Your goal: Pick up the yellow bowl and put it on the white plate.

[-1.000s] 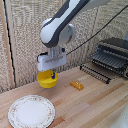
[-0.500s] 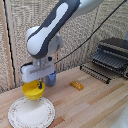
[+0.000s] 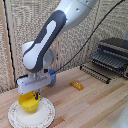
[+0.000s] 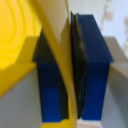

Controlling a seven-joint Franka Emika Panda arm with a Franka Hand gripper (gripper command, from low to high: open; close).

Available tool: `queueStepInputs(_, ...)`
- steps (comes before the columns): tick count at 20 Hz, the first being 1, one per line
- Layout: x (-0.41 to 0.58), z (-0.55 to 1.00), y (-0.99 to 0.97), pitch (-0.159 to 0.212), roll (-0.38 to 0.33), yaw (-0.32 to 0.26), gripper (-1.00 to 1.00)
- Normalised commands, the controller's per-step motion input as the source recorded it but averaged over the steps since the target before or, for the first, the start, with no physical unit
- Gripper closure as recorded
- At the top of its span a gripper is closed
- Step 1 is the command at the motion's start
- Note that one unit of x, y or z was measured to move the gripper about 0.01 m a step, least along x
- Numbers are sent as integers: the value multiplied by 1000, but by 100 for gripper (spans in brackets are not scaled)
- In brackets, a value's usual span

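**Nearly set down: yellow bowl pinched by its rim over the plate**

Now the yellow bowl [image 3: 28,103] sits low over the white plate [image 3: 46,116], toward the side of it at the exterior view's left; whether its base touches the plate cannot be told. It hangs a little tilted because the gripper [image 3: 36,94] clamps only one spot of its rim. The wrist view shows why the hold works: the thin yellow wall runs between the two blue fingers [image 4: 94,70], one inside the bowl and one outside, jaws closed tight on it. Such a rim pinch keeps the bowl's underside free for landing on the plate.

Release has not happened yet, so by my judgement the task is close to its last step.

Behind stand a blue cup [image 3: 51,76], a small orange block [image 3: 76,85] and a toaster oven [image 3: 114,56], all well apart from the plate.
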Motion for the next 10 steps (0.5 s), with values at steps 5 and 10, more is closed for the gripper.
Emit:
queueStepInputs(5, 79, -63, 58, 2, -24, 24, -100)
queueStepInputs(10, 109, 645, -33, 6, 16, 30, -100)
